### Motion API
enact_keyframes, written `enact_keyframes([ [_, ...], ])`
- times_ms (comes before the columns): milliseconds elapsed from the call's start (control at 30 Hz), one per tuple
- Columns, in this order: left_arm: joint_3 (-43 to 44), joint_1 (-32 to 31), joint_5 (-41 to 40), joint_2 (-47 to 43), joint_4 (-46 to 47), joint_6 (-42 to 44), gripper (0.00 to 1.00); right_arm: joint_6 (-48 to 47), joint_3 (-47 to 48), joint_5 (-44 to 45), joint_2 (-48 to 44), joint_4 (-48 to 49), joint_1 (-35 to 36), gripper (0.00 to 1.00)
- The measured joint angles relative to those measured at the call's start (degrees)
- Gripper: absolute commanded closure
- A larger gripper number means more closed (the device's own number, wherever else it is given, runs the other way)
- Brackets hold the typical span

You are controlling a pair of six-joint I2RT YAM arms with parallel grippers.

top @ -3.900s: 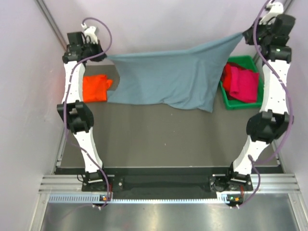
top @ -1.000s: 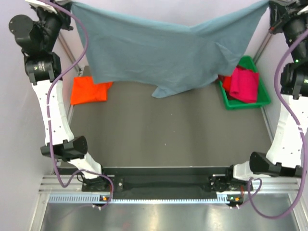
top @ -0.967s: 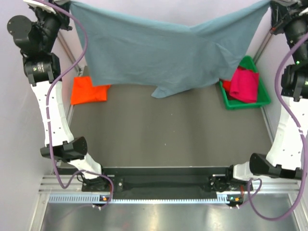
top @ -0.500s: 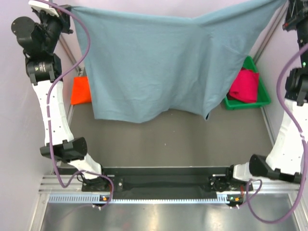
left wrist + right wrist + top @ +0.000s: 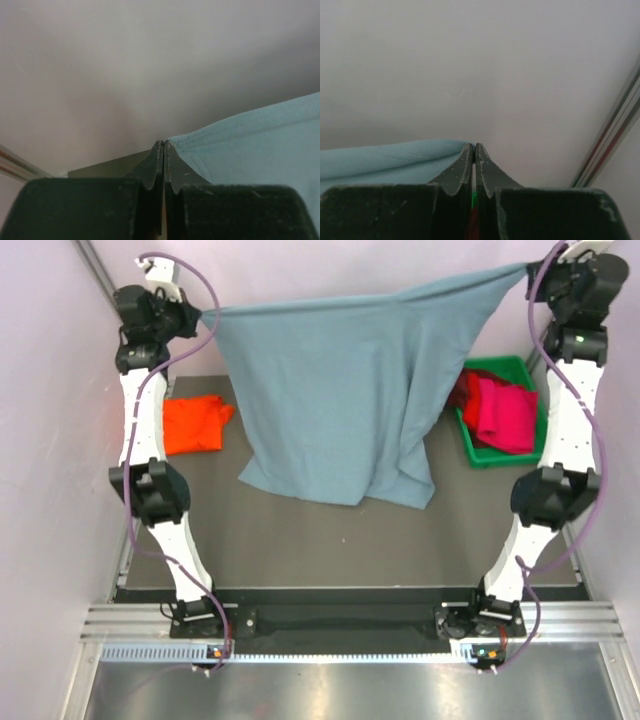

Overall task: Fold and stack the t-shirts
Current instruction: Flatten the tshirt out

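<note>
Holding: you have the slate blue-grey t-shirt (image 5: 340, 400) strung up by two corners of its top edge, one in each pincer, so it hangs like a curtain over the back of the bench (image 5: 330, 540).
Left pincer (image 5: 205, 315): clamped shut on the shirt's left corner; its wrist view shows the cloth nipped right at the tips.
Right pincer (image 5: 530, 270): closed just as tight on the right corner, with the cloth trailing away from the tips.
Green bin (image 5: 500, 456): take this as your landmark. The hanging shirt's right edge drops just beside the bin, on its left.
Crimson t-shirts (image 5: 505, 410): these lie piled inside the bin, untouched.
Orange-red t-shirt (image 5: 192, 423): this lies well apart from the bin, across the bench beyond the hanging shirt. You cannot tell from here whether it is properly folded.
Just changed: half a second ago your arms stood higher and wider, and the shirt was spread broad. Now both arms have come down and drawn inward. The shirt hangs narrower, with long vertical folds on its bin side, and its hem appears to rest on the bench.
Meaning: you seem to be laying the shirt out flat, and no fold is made in it yet.
Watch: those bin-side folds may settle as creases unless you keep the corners spread.
</note>
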Motion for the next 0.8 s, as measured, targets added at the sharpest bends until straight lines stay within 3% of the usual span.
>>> enact_keyframes([
  [133, 7.96, -1.51, -1.16, 7.15, -0.76, 1.31, 1.0, 0.09, 5.01, 1.42, 5.77, -0.04, 0.52, 1.0],
  [333, 11.23, -2.05, -1.9, 5.66, -1.05, 2.23, 1.0, 0.13, 5.31, 3.41, 1.88, 2.47, 0.63, 1.0],
  [500, -0.07, -1.81, -2.69, -7.96, -0.79, 2.56, 1.0, -0.13, -0.76, 3.34, -11.98, 5.07, 0.24, 1.0],
  [800, -22.08, 2.75, -4.11, -34.91, 2.8, 2.99, 1.0, -5.7, -27.91, -0.83, -45.07, 9.07, -1.36, 1.0],
])
